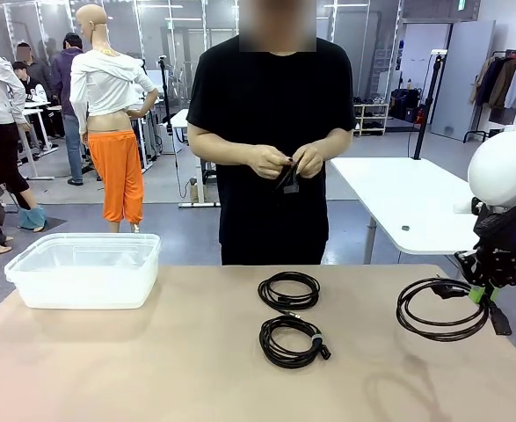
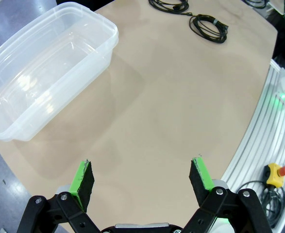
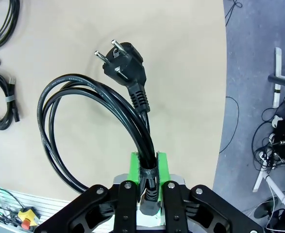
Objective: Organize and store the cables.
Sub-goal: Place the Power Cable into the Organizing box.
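Note:
Two coiled black cables lie mid-table: one farther back (image 1: 289,291), one nearer with a small tie (image 1: 293,342); both also show in the left wrist view (image 2: 208,27) and at the left edge of the right wrist view (image 3: 2,104). At the table's right, my right gripper (image 1: 481,291) is shut on a thicker coiled power cable (image 1: 439,309), its two-pin plug (image 3: 125,63) sticking out beyond the coil (image 3: 74,126). My left gripper (image 2: 142,180) hangs open above bare table. The person's hands (image 1: 284,161) hold a small dark cable at chest height.
A clear plastic bin (image 1: 86,268) stands empty at the table's left, also seen in the left wrist view (image 2: 45,68). Past the table's right edge are floor cables and past its near edge an emergency stop button (image 2: 276,172). A white table (image 1: 416,198) stands behind right.

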Controlling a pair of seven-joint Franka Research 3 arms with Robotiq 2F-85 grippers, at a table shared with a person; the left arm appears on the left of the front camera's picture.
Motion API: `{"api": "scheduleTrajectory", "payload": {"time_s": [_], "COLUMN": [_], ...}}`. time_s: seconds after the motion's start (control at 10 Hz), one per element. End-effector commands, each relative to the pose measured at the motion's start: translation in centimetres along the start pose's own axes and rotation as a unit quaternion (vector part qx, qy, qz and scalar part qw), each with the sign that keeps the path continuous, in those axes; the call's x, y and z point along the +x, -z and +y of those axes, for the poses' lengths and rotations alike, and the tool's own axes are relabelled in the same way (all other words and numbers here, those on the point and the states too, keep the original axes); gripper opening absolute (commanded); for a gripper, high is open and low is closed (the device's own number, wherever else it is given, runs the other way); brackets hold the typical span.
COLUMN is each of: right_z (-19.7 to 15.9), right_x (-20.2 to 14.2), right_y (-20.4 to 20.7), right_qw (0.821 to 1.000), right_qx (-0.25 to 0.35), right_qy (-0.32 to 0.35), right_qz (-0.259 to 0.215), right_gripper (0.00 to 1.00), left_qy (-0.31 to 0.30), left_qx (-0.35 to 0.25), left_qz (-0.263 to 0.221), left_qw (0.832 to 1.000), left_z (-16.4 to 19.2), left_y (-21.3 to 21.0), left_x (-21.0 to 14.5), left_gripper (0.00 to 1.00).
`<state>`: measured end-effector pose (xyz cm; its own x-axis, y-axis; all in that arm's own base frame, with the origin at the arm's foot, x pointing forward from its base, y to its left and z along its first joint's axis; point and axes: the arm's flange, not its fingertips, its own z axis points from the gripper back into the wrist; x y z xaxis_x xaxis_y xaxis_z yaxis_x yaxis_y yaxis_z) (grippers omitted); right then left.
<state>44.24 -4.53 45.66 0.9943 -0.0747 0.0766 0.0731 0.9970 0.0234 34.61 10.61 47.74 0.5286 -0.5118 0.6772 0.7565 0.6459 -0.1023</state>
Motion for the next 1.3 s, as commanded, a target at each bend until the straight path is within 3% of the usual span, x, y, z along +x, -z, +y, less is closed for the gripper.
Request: {"api": "scheduleTrajectory", "payload": {"time_s": [0.0, 0.1, 0.2, 0.3, 0.5, 0.7, 1.0, 1.2], "right_z": [0.0, 0.0, 1.1, 3.3, 8.4, 14.5, 23.3, 30.5], "right_x": [0.2, 0.0, 0.8, 1.3, 1.1, 1.5, 0.7, -0.2], "right_y": [-0.2, 0.0, -0.8, -2.5, -4.1, -4.2, -3.3, -1.1], "right_qw": [1.0, 1.0, 1.0, 0.995, 0.994, 0.997, 0.996, 0.996], "right_qx": [-0.001, 0.0, 0.015, 0.082, 0.091, 0.054, 0.064, 0.057], "right_qy": [-0.003, 0.0, -0.017, -0.013, -0.023, -0.035, -0.05, -0.069], "right_qz": [-0.006, 0.0, -0.019, -0.055, -0.058, -0.042, -0.035, -0.002], "right_gripper": [0.0, 0.18, 0.18, 0.18, 0.18, 0.18, 0.18, 0.18], "left_qy": [0.002, 0.002, 0.002, 0.002, 0.002, 0.002, 0.002, 0.002], "left_qx": [-0.004, -0.004, -0.004, -0.004, -0.004, -0.004, -0.004, -0.004], "left_qz": [-0.006, -0.006, -0.006, -0.006, -0.006, -0.006, -0.006, -0.006], "left_qw": [1.0, 1.0, 1.0, 1.0, 1.0, 1.0, 1.0, 1.0], "left_z": [0.0, 0.0, 0.0, 0.0, 0.0, 0.0, 0.0, 0.0], "left_y": [-0.1, -0.1, -0.1, -0.1, -0.1, -0.1, -0.1, -0.1], "left_x": [0.0, 0.0, 0.0, 0.0, 0.0, 0.0, 0.0, 0.0], "left_gripper": [1.0, 1.0, 1.0, 1.0, 1.0, 1.0, 1.0, 1.0]}}
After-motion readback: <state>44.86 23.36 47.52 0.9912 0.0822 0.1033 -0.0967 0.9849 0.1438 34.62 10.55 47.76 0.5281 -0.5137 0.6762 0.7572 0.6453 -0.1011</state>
